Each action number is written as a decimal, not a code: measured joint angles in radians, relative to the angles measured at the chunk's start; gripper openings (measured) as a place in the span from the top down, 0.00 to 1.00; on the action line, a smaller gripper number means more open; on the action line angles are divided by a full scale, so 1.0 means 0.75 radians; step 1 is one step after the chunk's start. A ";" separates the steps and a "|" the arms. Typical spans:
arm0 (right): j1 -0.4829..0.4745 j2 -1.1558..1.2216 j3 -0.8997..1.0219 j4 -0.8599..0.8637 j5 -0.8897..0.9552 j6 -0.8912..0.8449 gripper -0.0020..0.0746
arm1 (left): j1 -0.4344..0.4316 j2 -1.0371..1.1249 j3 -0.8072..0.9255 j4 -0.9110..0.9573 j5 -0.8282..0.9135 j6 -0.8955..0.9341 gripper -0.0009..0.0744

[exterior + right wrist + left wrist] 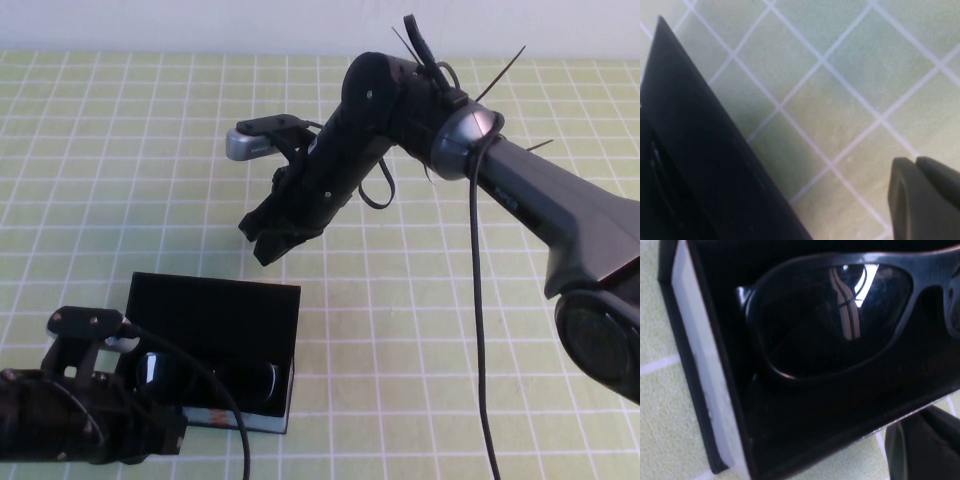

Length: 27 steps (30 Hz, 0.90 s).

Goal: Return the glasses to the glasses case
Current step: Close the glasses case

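The black glasses case (215, 300) stands open at the near left of the mat, lid raised. The black glasses (210, 380) lie inside it; one lens and the rim fill the left wrist view (830, 325), with the case's pale-edged wall (695, 365) beside them. My left gripper (165, 430) is low at the case's front left corner, and a dark part of it shows outside the front wall (925, 445). My right gripper (268, 240) hangs shut and empty just above and behind the lid. In the right wrist view its fingertips (925, 200) are pressed together, the case's edge (700, 165) nearby.
A green mat with a white grid (420, 330) covers the table. The right arm (520, 190) reaches in from the right with a black cable (478, 330) hanging from it. A cable from the left arm (235, 430) crosses the case's front.
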<state>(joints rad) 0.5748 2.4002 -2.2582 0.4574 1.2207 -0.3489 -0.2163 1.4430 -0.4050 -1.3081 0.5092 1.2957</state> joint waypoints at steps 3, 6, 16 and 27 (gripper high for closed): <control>0.000 0.000 -0.005 0.013 0.006 0.017 0.99 | 0.000 0.000 0.000 0.000 0.000 0.000 0.99; 0.000 0.001 -0.005 0.016 0.006 0.043 0.99 | 0.000 0.000 0.000 -0.001 -0.001 0.000 0.99; 0.000 0.003 0.031 0.037 0.006 0.080 0.99 | 0.000 0.000 0.000 -0.003 -0.005 0.000 0.99; 0.026 0.007 0.103 0.058 0.006 0.082 0.99 | 0.000 0.000 0.000 -0.006 -0.012 0.003 0.99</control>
<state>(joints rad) 0.5945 2.4054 -2.1811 0.5010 1.2255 -0.2874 -0.2163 1.4430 -0.4050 -1.3125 0.5003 1.2979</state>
